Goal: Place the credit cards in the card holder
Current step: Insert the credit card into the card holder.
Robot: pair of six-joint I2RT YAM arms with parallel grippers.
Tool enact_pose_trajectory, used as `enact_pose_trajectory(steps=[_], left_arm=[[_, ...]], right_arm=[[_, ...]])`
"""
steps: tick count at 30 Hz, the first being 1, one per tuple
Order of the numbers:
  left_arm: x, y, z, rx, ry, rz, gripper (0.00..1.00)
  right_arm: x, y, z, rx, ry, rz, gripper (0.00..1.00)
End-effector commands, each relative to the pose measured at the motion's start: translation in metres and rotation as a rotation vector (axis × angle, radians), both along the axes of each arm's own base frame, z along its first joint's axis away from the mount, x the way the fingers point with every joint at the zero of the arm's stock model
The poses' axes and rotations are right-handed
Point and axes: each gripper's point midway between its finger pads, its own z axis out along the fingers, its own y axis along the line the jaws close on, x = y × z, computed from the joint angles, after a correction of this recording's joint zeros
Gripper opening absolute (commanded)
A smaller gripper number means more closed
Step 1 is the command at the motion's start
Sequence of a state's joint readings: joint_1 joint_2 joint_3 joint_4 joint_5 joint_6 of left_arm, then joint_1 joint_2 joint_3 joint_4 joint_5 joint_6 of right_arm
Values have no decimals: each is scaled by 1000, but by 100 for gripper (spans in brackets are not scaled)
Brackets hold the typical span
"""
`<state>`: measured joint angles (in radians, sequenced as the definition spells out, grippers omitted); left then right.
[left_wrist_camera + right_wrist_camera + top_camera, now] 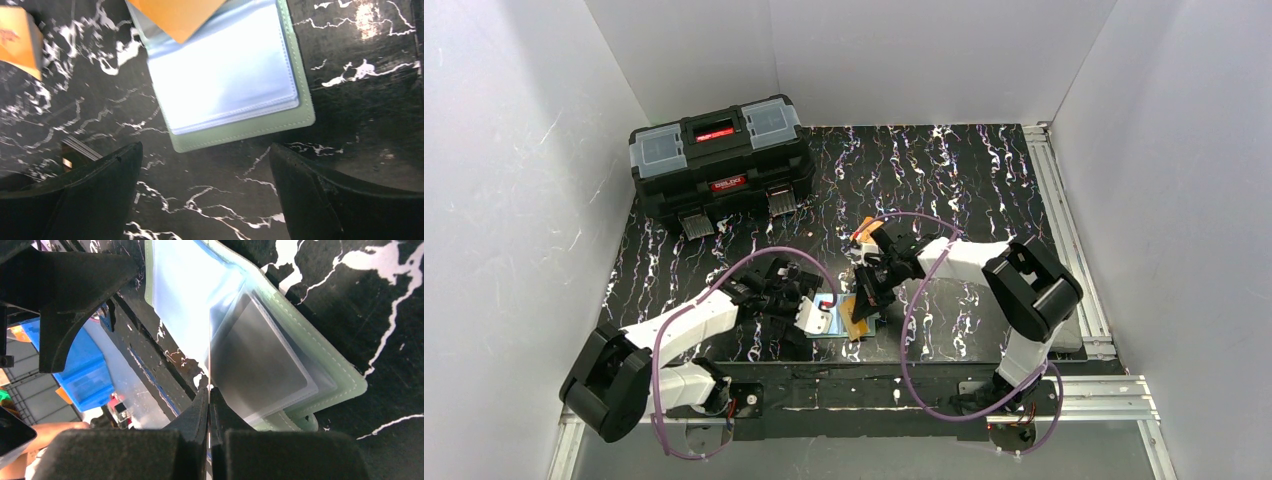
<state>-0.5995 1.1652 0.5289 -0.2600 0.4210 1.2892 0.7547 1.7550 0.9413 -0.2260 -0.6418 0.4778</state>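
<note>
A: The left pincer (205,165) is held spread wide with nothing in it, just above the surface (350,165) at the near edge of the card holder (250,131). The holder is laid open, clear sleeves (190,300) up.
B: Noted. And the right pincer (209,390)?
A: It is pinched shut on the orange card (175,15), which is tilted over the holder's right side. A grey rectangle (260,360) is seen inside one sleeve; whether it is the white card cannot be told.
B: Judgement: the holder should be pinned by the left pincer first, so it isn't shoved. One card corner is best led into a sleeve mouth at a shallow angle, then slid in. The grip should be eased only once the card is seated.
</note>
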Motion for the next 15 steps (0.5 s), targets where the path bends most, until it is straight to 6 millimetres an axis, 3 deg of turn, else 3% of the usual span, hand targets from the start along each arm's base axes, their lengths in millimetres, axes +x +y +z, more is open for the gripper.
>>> enact_pose_trajectory(steps=[1, 4, 9, 15], left_arm=[[2, -17, 9, -55, -80, -136, 98], [1, -22, 10, -57, -63, -169, 93], [-4, -27, 7, -44, -2, -199, 67], [-11, -27, 1, -43, 6, -231, 66]], right_arm=[[4, 5, 12, 26, 40, 25, 1], [6, 5, 11, 18, 63, 16, 1], [10, 5, 9, 7, 97, 14, 1], [12, 7, 4, -3, 105, 22, 1]])
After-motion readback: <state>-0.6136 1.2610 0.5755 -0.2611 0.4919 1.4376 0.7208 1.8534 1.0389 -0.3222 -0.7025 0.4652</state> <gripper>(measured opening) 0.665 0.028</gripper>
